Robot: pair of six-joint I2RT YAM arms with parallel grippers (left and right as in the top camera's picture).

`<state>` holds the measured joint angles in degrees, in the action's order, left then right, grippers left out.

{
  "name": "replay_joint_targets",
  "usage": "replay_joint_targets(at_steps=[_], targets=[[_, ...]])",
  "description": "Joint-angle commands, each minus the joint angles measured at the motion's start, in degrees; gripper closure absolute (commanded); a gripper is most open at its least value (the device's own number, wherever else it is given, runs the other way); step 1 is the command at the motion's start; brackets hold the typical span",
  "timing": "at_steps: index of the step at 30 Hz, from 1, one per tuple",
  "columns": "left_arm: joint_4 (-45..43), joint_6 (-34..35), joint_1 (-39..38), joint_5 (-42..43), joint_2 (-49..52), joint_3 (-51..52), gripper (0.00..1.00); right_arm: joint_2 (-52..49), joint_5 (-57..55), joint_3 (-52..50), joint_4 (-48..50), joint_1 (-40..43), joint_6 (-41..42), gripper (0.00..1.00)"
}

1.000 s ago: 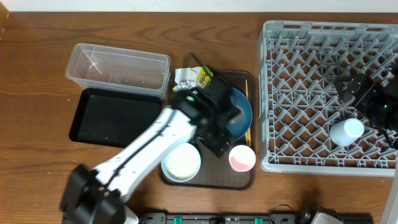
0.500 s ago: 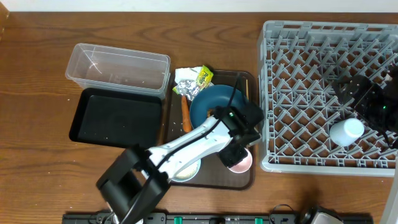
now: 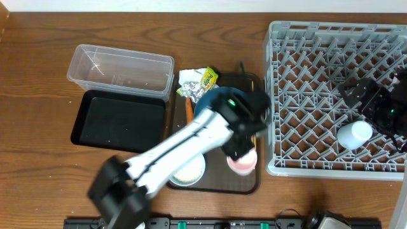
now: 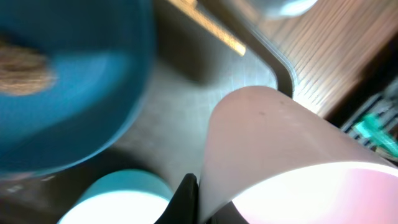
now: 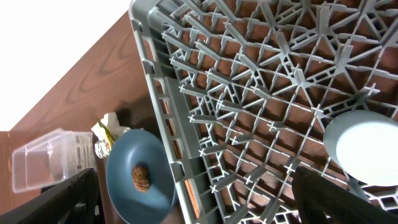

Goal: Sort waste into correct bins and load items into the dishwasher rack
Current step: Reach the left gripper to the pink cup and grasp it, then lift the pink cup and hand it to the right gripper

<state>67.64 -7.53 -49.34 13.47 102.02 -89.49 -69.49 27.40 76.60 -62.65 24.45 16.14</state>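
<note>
My left gripper (image 3: 245, 147) is shut on the wall of the small pink cup (image 3: 243, 163), which is held above the brown serving tray (image 3: 216, 186). In the left wrist view a dark finger (image 4: 188, 198) presses against the pink cup (image 4: 280, 149). Beside it lie the dark-blue plate (image 4: 74, 93) with the brown food lump (image 4: 22, 70), the white bowl (image 4: 118, 202) and the chopsticks (image 4: 205, 25). The light-blue cup (image 3: 354, 133) stands upside down in the dishwasher rack (image 3: 318, 57). My right gripper (image 5: 205, 200) hovers open over the rack, holding nothing.
The wrappers (image 3: 196, 81) and carrot stick (image 3: 189, 109) lie at the serving tray's back left. A clear tub (image 3: 121, 69) and a black tray (image 3: 117, 119) sit further left. The left arm covers much of the plate (image 3: 213, 102) and bowl (image 3: 191, 173).
My left gripper moved slightly at the pink cup and closed on its wall. The right arm has hardly moved.
</note>
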Motion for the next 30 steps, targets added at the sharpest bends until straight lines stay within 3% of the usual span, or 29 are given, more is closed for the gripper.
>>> replay_joint_targets(at_steps=[1, 9, 14, 21, 24, 26, 30], targets=[[1.0, 0.2, 7.3, 4.6, -6.2, -6.4, 0.94, -0.2, 4.4, 0.6, -0.1, -0.5, -4.3, 0.11], [-3.6, -2.9, 32.6, 45.1, -9.7, -8.1, 0.94, -0.2, 23.8, 0.6, 0.2, -5.0, -18.6, 0.20], [-3.6, -5.6, 39.7, 64.5, -8.4, -8.1, 0.94, -0.2, 32.7, 0.6, 2.4, -13.5, -25.1, 0.24], [-3.6, -5.5, 39.0, 70.0, -8.3, -8.1, 0.94, -0.2, 33.7, 0.6, 13.6, -28.0, -25.1, 0.23], [-3.6, -5.5, 39.0, 70.1, -8.3, -8.1, 0.94, -0.2, 37.2, 0.6, 17.1, -32.7, -28.9, 0.22], [-3.6, -5.5, 39.0, 70.1, -8.3, -8.1, 0.94, -0.2, 40.7, 0.6, 18.9, -34.6, -31.1, 0.16], [-3.6, -5.3, 39.0, 71.6, -8.3, -8.1, 0.94, -0.2, 44.6, 0.6, 22.3, -36.3, -31.4, 0.14]])
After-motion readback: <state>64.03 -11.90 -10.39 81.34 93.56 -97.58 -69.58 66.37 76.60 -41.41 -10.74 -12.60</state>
